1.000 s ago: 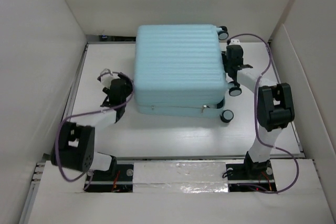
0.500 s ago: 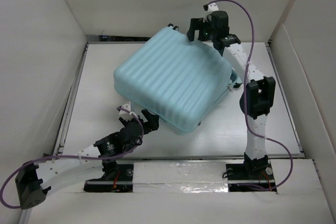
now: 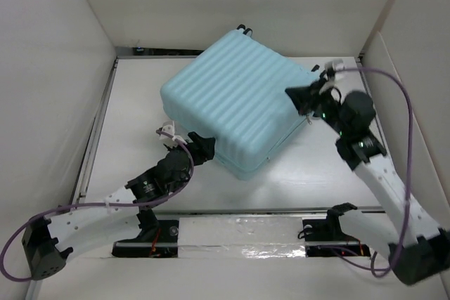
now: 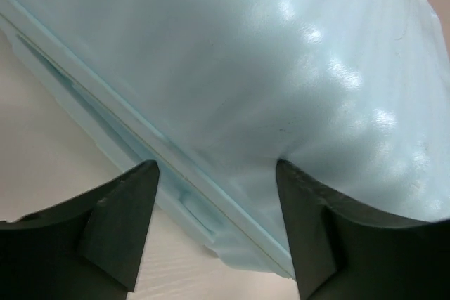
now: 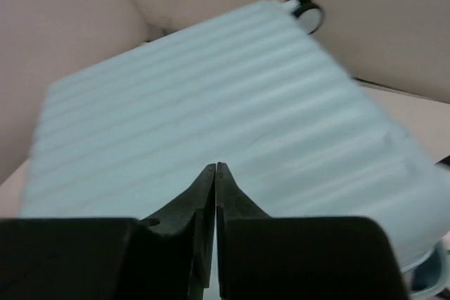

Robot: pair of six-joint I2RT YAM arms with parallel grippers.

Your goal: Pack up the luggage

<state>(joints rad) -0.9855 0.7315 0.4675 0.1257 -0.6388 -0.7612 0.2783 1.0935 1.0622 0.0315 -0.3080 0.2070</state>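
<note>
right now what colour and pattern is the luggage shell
Pale aqua blue with ribbed ridges across the luggage; the top external view shows it best.

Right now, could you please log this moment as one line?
suitcase: closed, lying askew on table | left gripper: open, at its near edge | right gripper: shut, empty, over its top

Plain white walls (image 3: 56, 68) box in a white tabletop (image 3: 133, 103) — soft, even light, faint shadows.
</note>
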